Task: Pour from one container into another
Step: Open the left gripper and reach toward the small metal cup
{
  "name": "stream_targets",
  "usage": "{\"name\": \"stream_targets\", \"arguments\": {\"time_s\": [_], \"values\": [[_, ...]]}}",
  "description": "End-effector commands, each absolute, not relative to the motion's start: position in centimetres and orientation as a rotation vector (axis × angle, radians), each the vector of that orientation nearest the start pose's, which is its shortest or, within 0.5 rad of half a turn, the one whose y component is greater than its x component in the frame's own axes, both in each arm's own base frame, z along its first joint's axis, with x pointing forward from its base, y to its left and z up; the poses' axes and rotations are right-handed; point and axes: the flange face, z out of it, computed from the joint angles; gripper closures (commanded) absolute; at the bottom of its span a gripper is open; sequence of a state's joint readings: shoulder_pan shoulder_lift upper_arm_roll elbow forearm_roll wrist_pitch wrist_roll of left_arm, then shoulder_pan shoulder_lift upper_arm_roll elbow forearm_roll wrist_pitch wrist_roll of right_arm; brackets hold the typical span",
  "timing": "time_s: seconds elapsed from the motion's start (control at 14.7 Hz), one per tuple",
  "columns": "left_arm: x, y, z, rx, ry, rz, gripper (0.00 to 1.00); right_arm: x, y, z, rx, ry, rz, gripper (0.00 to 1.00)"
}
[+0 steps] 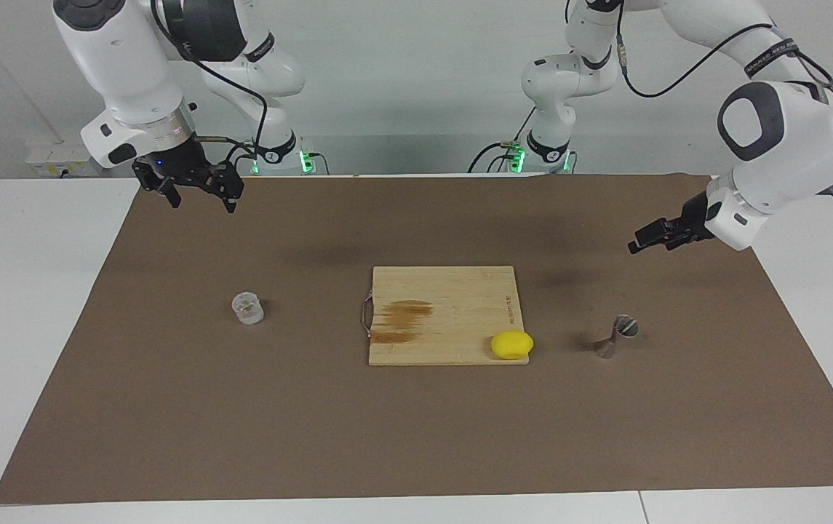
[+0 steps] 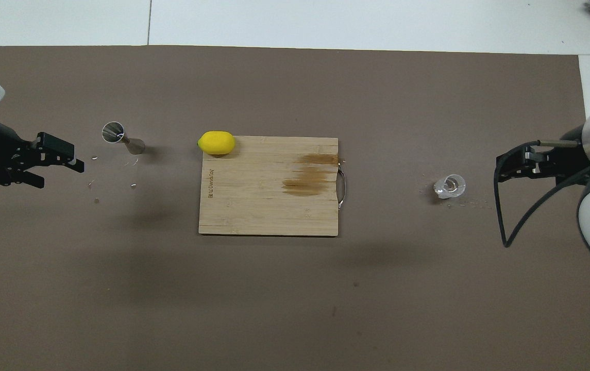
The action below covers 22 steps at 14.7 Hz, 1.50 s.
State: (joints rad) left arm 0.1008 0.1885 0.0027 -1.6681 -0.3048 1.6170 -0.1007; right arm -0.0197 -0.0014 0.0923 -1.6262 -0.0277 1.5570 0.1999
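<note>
The small clear cup (image 1: 247, 308) (image 2: 449, 186) stands on the brown mat toward the right arm's end of the table. The steel hourglass jigger (image 1: 616, 336) (image 2: 122, 138) stands on the mat toward the left arm's end. My left gripper (image 1: 642, 244) (image 2: 63, 174) is open and hangs well above the mat at the left arm's end, well clear of the jigger and holding nothing. Over the mat's edge at the right arm's end, my right gripper (image 1: 201, 204) (image 2: 500, 170) waits open and empty, apart from the cup.
A wooden cutting board (image 1: 452, 291) (image 2: 264, 211) with a metal handle and a brown stain lies mid-mat between cup and jigger. A yellow lemon (image 1: 511, 344) (image 2: 216, 142) sits on its corner nearest the jigger. Small drops of liquid lie by both vessels.
</note>
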Motion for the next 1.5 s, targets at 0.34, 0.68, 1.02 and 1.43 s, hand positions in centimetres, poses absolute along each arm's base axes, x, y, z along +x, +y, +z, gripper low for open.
{"name": "stream_targets", "arguments": {"time_s": [0.34,0.68,1.02,1.43], "values": [[57.4,7.7,41.4,-3.146,-1.728,0.752,0.00,53.9,3.7,59.8,-3.177,0.163,0.120,0.00],[57.7,10.0,37.6,-2.785,-2.320,0.984,0.00,53.9,3.7,59.8,-3.177,0.163,0.120,0.00],[57.1,11.6,35.1,-2.380,-2.856,1.175,0.00,53.8,3.7,59.8,-3.177,0.160,0.120,0.00],[57.7,10.9,32.4,-2.025,-3.199,1.333,0.00,53.8,3.7,59.8,-3.177,0.160,0.120,0.00]]}}
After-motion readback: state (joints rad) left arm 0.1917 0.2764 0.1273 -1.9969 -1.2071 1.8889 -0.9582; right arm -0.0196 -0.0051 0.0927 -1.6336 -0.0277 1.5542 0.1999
